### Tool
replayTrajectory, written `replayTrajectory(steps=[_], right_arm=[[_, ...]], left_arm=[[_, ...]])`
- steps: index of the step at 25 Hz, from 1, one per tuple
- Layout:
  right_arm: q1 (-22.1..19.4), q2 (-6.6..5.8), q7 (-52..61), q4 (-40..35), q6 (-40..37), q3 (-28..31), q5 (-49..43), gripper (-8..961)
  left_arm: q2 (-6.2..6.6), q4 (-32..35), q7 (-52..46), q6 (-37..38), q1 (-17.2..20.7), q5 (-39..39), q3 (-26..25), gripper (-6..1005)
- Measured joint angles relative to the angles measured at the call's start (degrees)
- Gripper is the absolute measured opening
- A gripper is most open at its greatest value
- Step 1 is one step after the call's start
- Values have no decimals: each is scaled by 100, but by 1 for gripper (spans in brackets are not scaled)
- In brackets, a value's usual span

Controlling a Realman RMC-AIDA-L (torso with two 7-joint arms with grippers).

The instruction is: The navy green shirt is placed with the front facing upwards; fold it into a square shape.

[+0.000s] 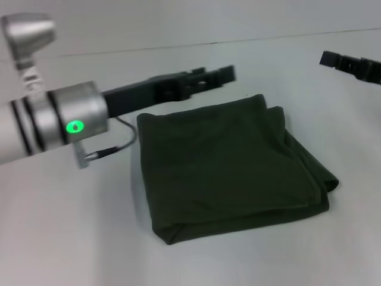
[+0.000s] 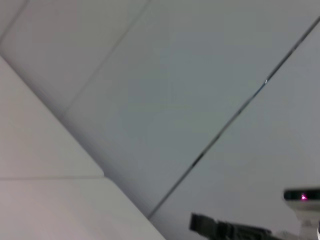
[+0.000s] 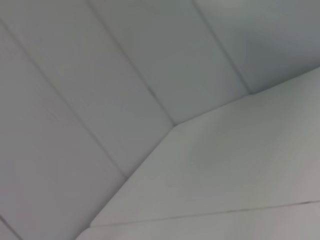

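Your navy green shirt (image 1: 229, 167) lies mid-tabletop (image 1: 71, 238) as a compact, roughly square bundle, several layers thick, with stacked folded edges showing along the near side and the right corner. No lettering, collar or label shows from the head view; only plain dark cloth faces up. Judged from that, the folding looks essentially done: sleeves and hem are tucked away, and what remains, if anything, is squaring up the slightly uneven right edge, where the layers splay a little. Your left gripper (image 1: 208, 77) is held high above the tabletop, just beyond the bundle's far edge, apart from the cloth as far as you can see and holding nothing; whether its jaws are spread or pressed together cannot be told. Your right gripper (image 1: 351, 64) sits at the far right, well apart from the shirt, also carrying nothing, jaws likewise unreadable. Both wrist views show only pale surfaces and seams; the left wrist view catches the other arm's gripper in the distance. No containers are in view anywhere, so nothing to log there.
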Motion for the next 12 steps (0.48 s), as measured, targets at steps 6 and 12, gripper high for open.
replayTrajectory(steps=[6,12], right_arm=[[-155,-85,408,-35,-678,-4,-243,223],[-188,-195,1495,-251,-973,19,-1096,410]], left_arm=[[91,-301,304,715,671,16,-700,955],[203,-474,752,1025,1070,115,-949,960]])
